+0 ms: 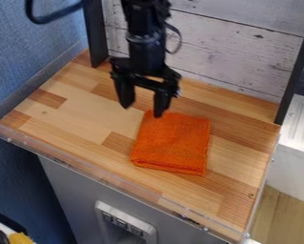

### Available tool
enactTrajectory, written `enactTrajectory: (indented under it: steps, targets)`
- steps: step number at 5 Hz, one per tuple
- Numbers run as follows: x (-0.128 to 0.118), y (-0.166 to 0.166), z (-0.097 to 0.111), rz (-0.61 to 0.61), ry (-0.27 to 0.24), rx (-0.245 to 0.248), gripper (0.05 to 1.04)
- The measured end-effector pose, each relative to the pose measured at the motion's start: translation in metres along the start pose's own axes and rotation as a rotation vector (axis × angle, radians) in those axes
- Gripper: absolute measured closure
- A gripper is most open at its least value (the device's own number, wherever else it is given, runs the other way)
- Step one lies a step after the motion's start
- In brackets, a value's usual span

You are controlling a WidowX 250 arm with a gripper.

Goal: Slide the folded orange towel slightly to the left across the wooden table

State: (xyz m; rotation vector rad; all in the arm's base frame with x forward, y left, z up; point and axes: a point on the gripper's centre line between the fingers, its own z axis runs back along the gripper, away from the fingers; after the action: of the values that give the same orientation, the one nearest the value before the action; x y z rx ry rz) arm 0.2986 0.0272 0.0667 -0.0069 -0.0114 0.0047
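Observation:
The black gripper (142, 108) hangs from the top of the view over the back middle of the wooden surface, its two fingers spread apart, open, with nothing between them. An orange cloth (172, 144), folded into a rough rectangle, lies flat at the middle right of the surface. One fingertip, the right one in the view, is over or just at the cloth's upper left corner; whether it touches cannot be told. The left fingertip stands over bare wood.
The wooden tabletop (77, 113) has a clear plastic edging (102, 180) along its front. Behind stands a whitewashed plank wall (234, 45) between black posts, with a blue wall at the left. A white unit (296, 143) is beyond the right edge.

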Motion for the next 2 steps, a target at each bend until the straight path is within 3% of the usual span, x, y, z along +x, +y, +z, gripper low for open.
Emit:
enactTrajectory:
  steps: [2]
  targets:
    - [0.003,0.032,0.018,0.011,0.007,-0.005,0.085]
